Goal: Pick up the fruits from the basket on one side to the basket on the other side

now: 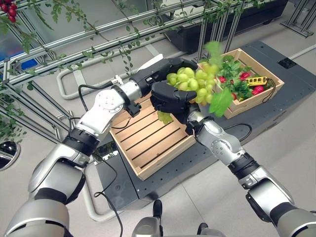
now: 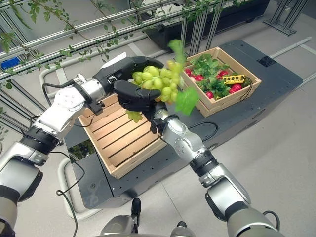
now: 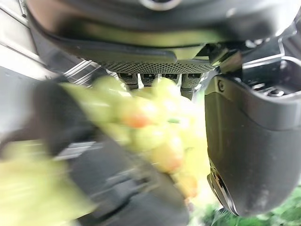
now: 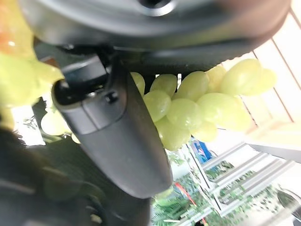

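Here we have the bunch of green grapes (image 1: 190, 81) held in the air between our two hands, above the gap where the two crates meet. Its long axis runs roughly level, from the empty crate's side across toward the filled crate, with a green leaf (image 1: 220, 102) hanging at the end nearer the filled crate and a small cluster dangling below the hands. Our left hand (image 1: 159, 70) reaches in from behind, fingers nearly spread along the far side of the bunch. Our right hand (image 1: 170, 98) comes up from below and cups it, fingers bent round the grapes; in the right wrist view the grapes (image 4: 197, 103) lie pressed against the thumb (image 4: 117, 136). Below and to our left sits the empty slatted wooden crate (image 1: 148, 138). To our right, well clear of the hands, the other wooden crate (image 1: 254, 96) holds leafy greens, red fruits (image 1: 257, 90) and a small yellow toy bus (image 1: 256, 80). Both crates rest on a dark platform (image 1: 291, 79).
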Robot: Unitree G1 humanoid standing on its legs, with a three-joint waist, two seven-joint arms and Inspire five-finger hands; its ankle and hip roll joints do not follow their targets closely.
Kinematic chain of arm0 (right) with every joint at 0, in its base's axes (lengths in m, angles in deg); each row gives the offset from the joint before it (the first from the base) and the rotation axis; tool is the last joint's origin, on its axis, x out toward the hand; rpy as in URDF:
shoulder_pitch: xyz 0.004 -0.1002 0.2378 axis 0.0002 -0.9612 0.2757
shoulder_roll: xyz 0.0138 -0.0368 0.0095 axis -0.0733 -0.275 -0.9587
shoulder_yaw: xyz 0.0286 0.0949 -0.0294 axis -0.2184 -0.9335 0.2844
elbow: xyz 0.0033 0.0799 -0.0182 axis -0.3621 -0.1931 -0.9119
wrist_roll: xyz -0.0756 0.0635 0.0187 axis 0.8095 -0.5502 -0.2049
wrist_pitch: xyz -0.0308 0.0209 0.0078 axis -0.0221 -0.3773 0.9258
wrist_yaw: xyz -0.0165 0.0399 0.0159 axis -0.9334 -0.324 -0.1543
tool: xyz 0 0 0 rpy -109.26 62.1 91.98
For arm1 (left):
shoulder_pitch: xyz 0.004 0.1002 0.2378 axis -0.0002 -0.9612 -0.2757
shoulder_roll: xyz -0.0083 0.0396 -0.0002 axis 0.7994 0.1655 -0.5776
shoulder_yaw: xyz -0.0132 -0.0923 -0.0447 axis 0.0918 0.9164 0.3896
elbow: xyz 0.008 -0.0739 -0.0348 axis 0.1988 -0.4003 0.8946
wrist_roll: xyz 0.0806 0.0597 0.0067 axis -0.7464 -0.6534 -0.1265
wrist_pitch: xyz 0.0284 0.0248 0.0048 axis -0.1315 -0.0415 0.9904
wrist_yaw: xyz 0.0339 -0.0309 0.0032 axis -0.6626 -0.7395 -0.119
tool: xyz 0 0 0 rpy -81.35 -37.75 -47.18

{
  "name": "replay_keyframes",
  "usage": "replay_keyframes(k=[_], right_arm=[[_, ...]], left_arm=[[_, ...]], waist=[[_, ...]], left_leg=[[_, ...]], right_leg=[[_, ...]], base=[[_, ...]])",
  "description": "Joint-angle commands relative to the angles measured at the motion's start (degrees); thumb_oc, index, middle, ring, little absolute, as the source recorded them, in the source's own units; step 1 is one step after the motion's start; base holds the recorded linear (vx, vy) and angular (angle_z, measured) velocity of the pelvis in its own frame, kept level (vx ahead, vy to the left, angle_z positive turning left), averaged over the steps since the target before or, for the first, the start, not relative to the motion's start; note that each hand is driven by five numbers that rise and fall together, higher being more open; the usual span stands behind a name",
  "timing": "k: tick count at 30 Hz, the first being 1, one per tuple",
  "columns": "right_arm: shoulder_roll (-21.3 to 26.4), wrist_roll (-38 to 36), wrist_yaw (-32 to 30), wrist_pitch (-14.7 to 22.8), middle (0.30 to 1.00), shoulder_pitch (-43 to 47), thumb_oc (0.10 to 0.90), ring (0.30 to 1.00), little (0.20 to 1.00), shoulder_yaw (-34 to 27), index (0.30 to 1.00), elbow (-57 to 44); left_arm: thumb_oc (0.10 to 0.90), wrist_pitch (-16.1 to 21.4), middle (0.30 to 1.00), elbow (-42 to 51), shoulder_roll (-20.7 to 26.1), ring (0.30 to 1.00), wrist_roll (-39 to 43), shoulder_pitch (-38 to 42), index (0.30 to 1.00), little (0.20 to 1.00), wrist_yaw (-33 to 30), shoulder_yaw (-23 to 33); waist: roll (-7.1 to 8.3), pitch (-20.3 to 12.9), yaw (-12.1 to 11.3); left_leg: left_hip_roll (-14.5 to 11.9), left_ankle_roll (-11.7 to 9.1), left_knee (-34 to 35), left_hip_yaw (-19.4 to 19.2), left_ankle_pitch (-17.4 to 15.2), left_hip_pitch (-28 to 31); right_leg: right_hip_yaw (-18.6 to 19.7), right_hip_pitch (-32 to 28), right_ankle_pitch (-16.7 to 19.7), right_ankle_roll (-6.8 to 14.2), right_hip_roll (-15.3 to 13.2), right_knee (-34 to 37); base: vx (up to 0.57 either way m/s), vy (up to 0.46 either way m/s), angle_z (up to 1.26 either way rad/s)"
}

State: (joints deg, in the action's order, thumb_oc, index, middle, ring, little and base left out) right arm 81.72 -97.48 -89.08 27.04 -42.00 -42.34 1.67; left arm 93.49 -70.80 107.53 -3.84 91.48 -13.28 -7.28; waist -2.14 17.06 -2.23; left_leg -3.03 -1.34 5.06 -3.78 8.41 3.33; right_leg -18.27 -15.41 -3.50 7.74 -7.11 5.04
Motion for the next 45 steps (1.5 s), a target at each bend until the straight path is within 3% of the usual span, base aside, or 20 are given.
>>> replay_keyframes(k=[1, 8, 12, 16, 23, 24, 28, 31, 40, 42, 45], right_arm=[[-1.9, -4.1, 1.8, 11.7, 0.3, 6.9, 0.4, 0.3, 0.3, -3.0, 0.3, 3.1], [1.9, -2.6, 2.6, 11.8, 0.3, 5.2, 0.4, 0.3, 0.3, -4.5, 0.3, 3.8], [4.1, 0.7, 4.0, 12.0, 0.3, 3.4, 0.4, 0.3, 0.3, -5.9, 0.3, 3.5], [4.1, 5.2, 3.6, 13.3, 0.3, -0.2, 0.4, 0.3, 0.3, -8.0, 0.3, 1.6], [2.5, 12.1, 2.4, 15.1, 0.3, -10.6, 0.4, 0.3, 0.3, -14.1, 0.3, -5.9], [1.8, 14.2, 2.9, 15.2, 0.3, -14.3, 0.4, 0.3, 0.3, -16.0, 0.3, -8.1], [1.7, 16.5, 3.7, 15.8, 0.3, -20.4, 0.4, 0.3, 0.3, -18.3, 0.3, -11.7], [2.5, 17.2, 4.7, 16.5, 0.3, -25.8, 0.4, 0.3, 0.3, -20.7, 0.3, -15.2], [2.8, 17.6, 4.1, 19.7, 0.3, -33.8, 0.4, 0.3, 0.3, -25.2, 0.3, -19.1], [3.2, 18.1, 4.1, 20.5, 0.3, -36.2, 0.4, 0.3, 0.3, -26.8, 0.3, -20.3], [4.0, 17.6, 4.2, 20.5, 0.3, -36.7, 0.4, 0.3, 0.3, -27.6, 0.3, -20.4]], left_arm=[[0.8, 5.3, 0.9, -9.5, 1.3, 0.9, 0.5, 5.6, 0.9, 0.9, 0.3, -1.5], [0.8, 6.9, 0.9, -8.8, 5.6, 0.9, 3.6, 6.3, 0.9, 0.9, 0.2, -0.3], [0.8, 10.1, 0.9, -7.3, 6.2, 0.9, 13.2, 3.4, 0.9, 0.9, -2.0, 5.3], [0.8, 14.6, 0.9, -3.5, 2.8, 0.9, 14.6, -3.6, 0.9, 0.9, -8.8, 13.1], [0.8, 15.6, 0.9, 9.5, -6.7, 0.9, 9.0, -19.8, 0.9, 0.9, -15.4, 21.3], [0.8, 15.7, 0.9, 13.0, -9.3, 0.9, 6.3, -24.9, 0.9, 0.9, -16.4, 22.5], [0.8, 16.2, 0.9, 17.5, -11.6, 0.9, 1.5, -31.9, 0.9, 0.9, -18.0, 22.7], [0.8, 16.4, 0.9, 19.4, -13.6, 0.9, 2.4, -37.2, 0.9, 0.9, -14.9, 22.7], [0.8, 14.7, 0.9, 19.1, -17.2, 0.9, 4.0, -41.9, 0.9, 0.9, -16.1, 21.2], [0.8, 14.3, 0.9, 19.0, -17.5, 0.9, 3.7, -42.1, 0.9, 0.9, -17.1, 21.1], [0.8, 14.2, 0.9, 18.1, -17.3, 0.9, 2.5, -40.9, 0.9, 0.9, -18.8, 20.4]], waist=[[0.01, -14.9, -0.4], [0.05, -14.8, -0.3], [0.36, -14.8, -0.1], [0.92, -14.6, 0.4], [1.93, -13.9, 1.3], [2.27, -13.8, 1.6], [2.78, -13.8, 2.3], [3.16, -13.5, 3.3], [3.44, -12.1, 5.7], [3.29, -11.0, 6.7], [3.38, -9.9, 7.5]], left_leg=[[-4.1, -3.7, -0.1, -1.5, -8.3, 4.3], [-4.3, -3.7, -0.1, -1.9, -8.3, 4.2], [-4.4, -3.7, -0.1, -2.1, -8.4, 4.2], [-4.5, -3.7, -0.1, -2.3, -8.6, 4.3], [-4.7, -3.2, -0.1, -2.8, -9.4, 4.7], [-4.8, -3.0, -0.1, -3.1, -9.6, 4.8], [-4.9, -2.7, -0.1, -4.0, -9.8, 5.2], [-5.4, -2.7, -0.1, -5.7, -10.0, 5.6], [-6.3, -2.6, -0.1, -8.6, -10.4, 5.9], [-7.1, -2.5, -0.1, -8.8, -9.8, 5.6], [-7.9, -2.7, -0.1, -8.9, -9.1, 5.3]], right_leg=[[0.1, 2.1, 0.7, -3.8, -1.5, 0.0], [0.3, 2.3, 0.7, -3.8, -1.3, 0.0], [0.7, 2.6, 0.7, -4.0, -1.3, 0.0], [1.5, 2.8, 0.5, -4.2, -1.1, 0.0], [2.9, 3.3, 0.5, -4.4, -0.8, 0.0], [3.4, 3.4, 0.6, -4.3, -0.7, 0.0], [4.6, 3.8, 0.8, -4.0, -0.5, 0.0], [5.7, 4.4, 1.4, -3.8, -0.2, 0.0], [7.4, 5.2, 1.9, -3.6, 0.3, 0.0], [8.1, 7.4, -0.9, -4.5, 1.4, -5.6], [8.9, 9.2, -2.5, -5.5, 2.7, -8.4]], base=[[0.0, 0.0, 0.0], [0.0, 0.0, 0.0], [0.01, 0.002, -0.01], [0.02, 0.002, -0.07], [0.02, -0.016, -0.1], [0.02, -0.023, -0.2], [0.02, -0.02, -0.22], [0.02, -0.017, -0.2], [-0.01, -0.06, -0.24], [-0.07, -0.184, -0.2], [-0.09, -0.215, -0.17]])
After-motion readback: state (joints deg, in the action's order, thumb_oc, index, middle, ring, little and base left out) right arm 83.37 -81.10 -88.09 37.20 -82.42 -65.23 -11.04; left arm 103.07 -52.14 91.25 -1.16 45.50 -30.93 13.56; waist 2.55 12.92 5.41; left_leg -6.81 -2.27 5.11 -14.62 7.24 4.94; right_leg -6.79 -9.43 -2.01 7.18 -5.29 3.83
